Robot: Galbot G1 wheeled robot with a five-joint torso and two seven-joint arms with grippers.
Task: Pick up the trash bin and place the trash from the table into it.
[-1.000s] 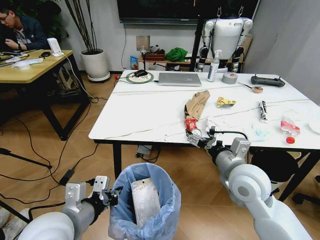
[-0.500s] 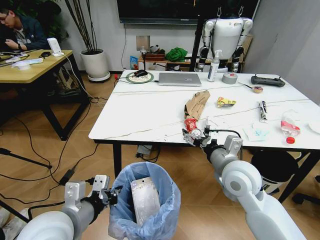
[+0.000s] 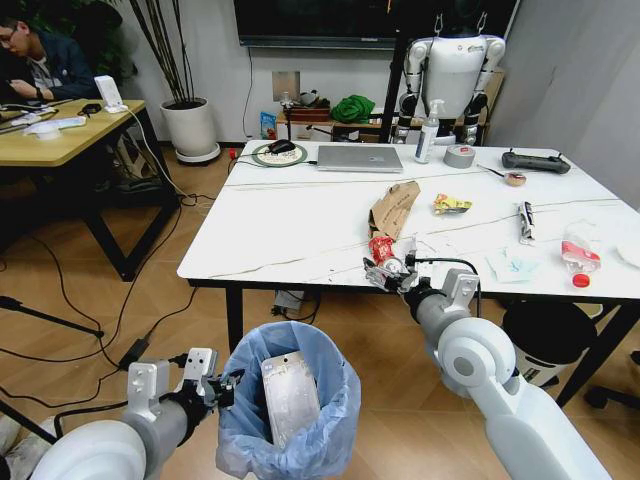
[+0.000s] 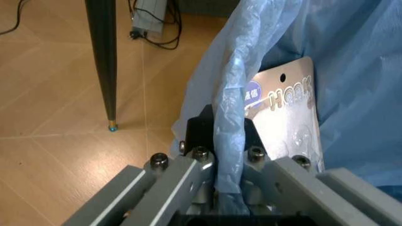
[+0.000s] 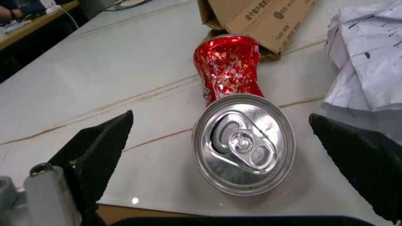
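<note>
Jaws spread around a dented red can (image 5: 236,127), silver lid facing.

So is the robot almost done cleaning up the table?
Not yet. The left tool holds the trash bin by its bag rim, with one plastic package already inside. The right tool is open around a crushed red can on the table. The cardboard piece, yellow wrapper and bottle still wait.

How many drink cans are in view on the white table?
1. A crushed red can lies on its side near the front edge of the white table, between the open fingers of the right hand. Others may be hidden.
</note>
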